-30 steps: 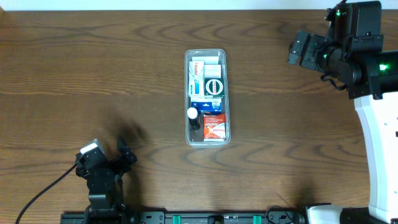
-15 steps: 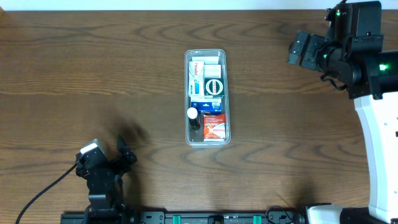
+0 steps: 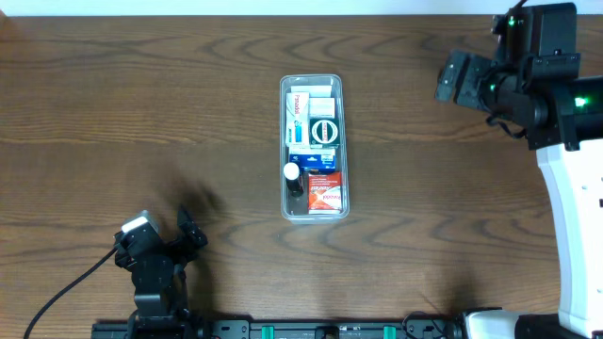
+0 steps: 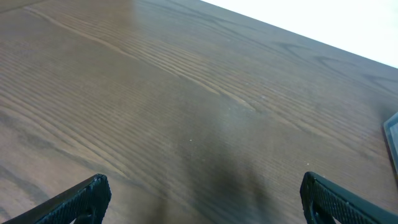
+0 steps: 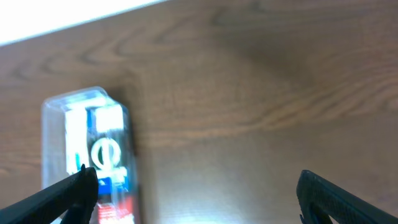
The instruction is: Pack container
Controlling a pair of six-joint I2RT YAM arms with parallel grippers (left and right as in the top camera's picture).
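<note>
The clear plastic container (image 3: 314, 212) stands at the table's middle, long side running front to back. It holds several small boxes: white ones at the back, a green-and-white one, a blue one, a red-orange one (image 3: 325, 195) at the front, and a small white-capped bottle (image 3: 292, 173). It also shows blurred at the left of the right wrist view (image 5: 84, 99). My left gripper (image 3: 188, 235) is open and empty at the front left, far from the container. My right gripper (image 3: 452, 77) is open and empty, raised at the back right.
The right arm's white forearm runs along the right edge. A black cable (image 3: 66, 292) runs from the left arm to the front left corner. The container's corner (image 4: 392, 127) shows at the right edge of the left wrist view.
The right gripper has shifted slightly. The left arm and the container have not moved.
</note>
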